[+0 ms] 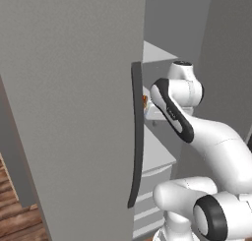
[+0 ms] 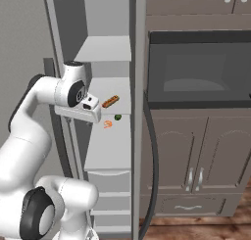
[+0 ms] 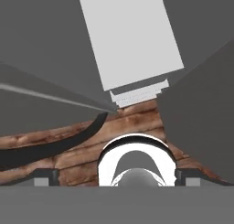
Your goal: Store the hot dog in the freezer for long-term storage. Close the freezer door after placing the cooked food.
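- Resting on a freezer (image 2: pixel 109 158) shelf, the hot dog (image 2: pixel 111 101) looks light, soft.
- Gripper (image 3: pixel 117 173) fingers spread apart, empty.
- Freezer door (image 1: pixel 74 112) is stiff; best pushed near its handle (image 1: pixel 137 136).

Two flanking views sharing freezer (image 2: pixel 105 136), hand view downward

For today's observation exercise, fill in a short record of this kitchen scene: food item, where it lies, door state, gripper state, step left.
food item: hot dog
where it lies: on a white shelf inside the freezer
near it: small dark green round item, orange scrap
door state: freezer door open
gripper: open, holding nothing
step left: close the door
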### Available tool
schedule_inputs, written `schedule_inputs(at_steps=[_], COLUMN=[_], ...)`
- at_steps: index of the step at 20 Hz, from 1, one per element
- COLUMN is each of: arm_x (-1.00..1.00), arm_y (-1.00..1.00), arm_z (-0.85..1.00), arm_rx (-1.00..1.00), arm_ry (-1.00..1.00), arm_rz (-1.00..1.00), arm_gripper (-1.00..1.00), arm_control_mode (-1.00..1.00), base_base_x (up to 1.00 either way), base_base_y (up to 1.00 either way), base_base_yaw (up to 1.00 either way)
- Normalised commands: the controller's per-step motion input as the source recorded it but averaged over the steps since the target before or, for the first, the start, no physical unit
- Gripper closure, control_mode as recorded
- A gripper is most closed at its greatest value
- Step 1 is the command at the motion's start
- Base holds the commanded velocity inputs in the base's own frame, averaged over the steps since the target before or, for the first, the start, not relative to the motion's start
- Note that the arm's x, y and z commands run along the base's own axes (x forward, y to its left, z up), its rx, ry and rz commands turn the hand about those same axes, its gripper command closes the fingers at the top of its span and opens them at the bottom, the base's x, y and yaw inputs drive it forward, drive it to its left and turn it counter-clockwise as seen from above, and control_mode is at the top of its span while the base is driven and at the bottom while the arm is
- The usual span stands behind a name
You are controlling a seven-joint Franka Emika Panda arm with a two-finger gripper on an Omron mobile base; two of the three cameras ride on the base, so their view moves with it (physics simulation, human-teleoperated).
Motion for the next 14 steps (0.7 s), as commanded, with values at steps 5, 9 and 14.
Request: schedule_inputs(at_steps=[5,9,14], arm_x=[-0.19,-0.40,-0.48], arm_y=[0.19,0.00,0.00], arm_z=[0.00,0.00,0.00], arm_rx=[-0.13,-0.06,0.00], arm_ry=[0.03,0.00,-0.01], arm_rz=[0.02,0.00,0.00], arm_gripper=[-1.00,-1.00,-1.00], arm_control_mode=[-1.00,-1.00,-1.00], base_base_x=[0.00,0.00,0.00], base_base_y=[0.00,0.00,0.00], base_base_yaw=[0.00,0.00,0.00])
